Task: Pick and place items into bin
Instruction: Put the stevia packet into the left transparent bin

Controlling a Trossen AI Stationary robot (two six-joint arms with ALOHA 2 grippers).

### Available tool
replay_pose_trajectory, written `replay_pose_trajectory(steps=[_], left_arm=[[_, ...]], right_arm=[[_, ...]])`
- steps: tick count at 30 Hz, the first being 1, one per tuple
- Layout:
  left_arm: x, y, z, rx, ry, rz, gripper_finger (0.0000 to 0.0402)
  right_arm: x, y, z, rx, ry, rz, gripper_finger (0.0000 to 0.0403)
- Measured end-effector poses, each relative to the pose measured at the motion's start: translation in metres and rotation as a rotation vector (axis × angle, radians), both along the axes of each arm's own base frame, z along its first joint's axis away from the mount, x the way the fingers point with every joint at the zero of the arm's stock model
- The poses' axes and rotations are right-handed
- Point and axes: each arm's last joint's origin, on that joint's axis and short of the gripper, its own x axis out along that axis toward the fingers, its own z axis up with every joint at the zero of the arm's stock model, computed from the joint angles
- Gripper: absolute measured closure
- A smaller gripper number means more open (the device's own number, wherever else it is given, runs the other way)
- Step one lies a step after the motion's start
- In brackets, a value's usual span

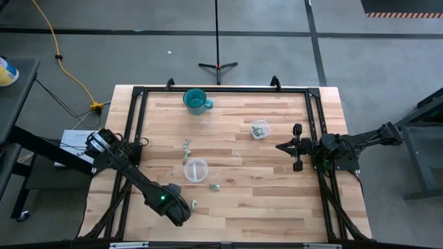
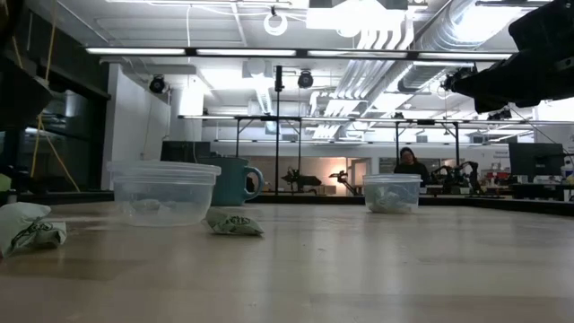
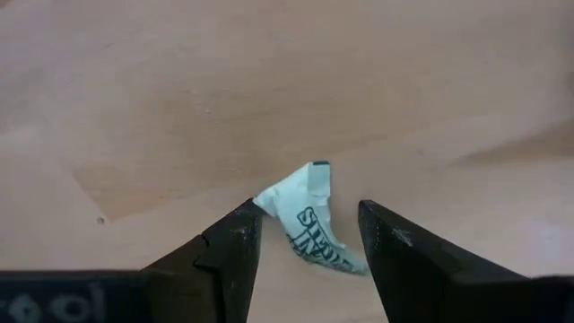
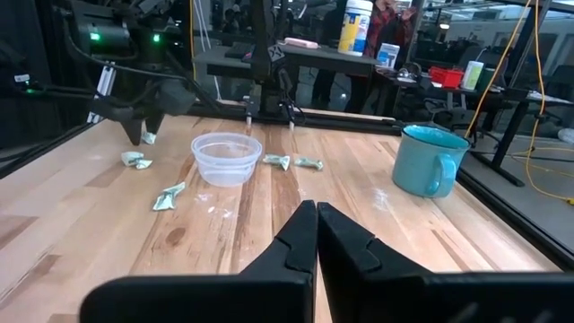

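The items are small crumpled pale green packets with dark print. One packet (image 3: 314, 224) lies on the wood between the open fingers of my left gripper (image 3: 305, 238), which is low over the table's near left part (image 1: 181, 209). Other packets lie loose (image 1: 215, 186) (image 1: 186, 145) (image 2: 233, 222) (image 2: 31, 235). A clear round bin (image 1: 196, 169) (image 2: 163, 191) stands mid-table. A smaller clear tub (image 1: 259, 129) (image 2: 392, 192) holds several packets. My right gripper (image 1: 282, 146) (image 4: 316, 224) is shut on nothing and hovers at the right side. My left gripper stands astride the packet, one finger (image 3: 235, 235) close by the packet's pointed corner (image 3: 262, 199). I cannot tell whether it touches. The packet lies crumpled on the table.
A teal mug (image 1: 196, 101) (image 4: 429, 160) stands near the far edge. A black frame (image 1: 221, 90) runs around the tabletop. Bare wood lies between the bin and the right gripper. A person (image 2: 408, 161) sits far back in the room.
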Motion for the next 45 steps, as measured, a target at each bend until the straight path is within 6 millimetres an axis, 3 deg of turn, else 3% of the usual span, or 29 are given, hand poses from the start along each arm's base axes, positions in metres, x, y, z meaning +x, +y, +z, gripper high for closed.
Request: replay_pose_trajectory(steps=[4,11,13,19,23,30,39,45], left_arm=[[0.001,-0.001,0.001,-0.015,-0.012,-0.073,0.0220],[0.002,0.001,0.001,-0.007,-0.044,-0.203,0.0360],[0.005,0.005,0.003,-0.003,-0.061,-0.232,0.0378],[0.019,0.036,0.021,0.115,-0.154,-0.256,0.0357],[0.026,0.058,0.037,0.134,-0.207,-0.295,0.0378],[0.036,0.093,0.067,0.268,-0.372,-0.311,0.0371],[0.051,0.131,0.068,0.347,-0.361,-0.284,0.0364],[0.055,0.138,0.068,0.325,-0.376,-0.336,0.0293]], right_arm=[[0.000,0.000,0.000,0.000,-0.001,0.000,0.0402],[0.000,0.000,0.000,0.000,-0.001,0.000,0.0400],[0.000,0.000,0.000,0.000,-0.001,0.000,0.0402],[0.000,0.000,0.000,0.000,-0.001,0.000,0.0400],[0.000,0.000,0.000,0.000,0.000,0.000,0.0399],[0.000,0.000,0.000,0.000,0.000,0.000,0.0399],[0.000,0.000,-0.001,-0.001,0.006,0.000,0.0397],[0.000,0.000,-0.001,-0.001,0.007,0.000,0.0402]])
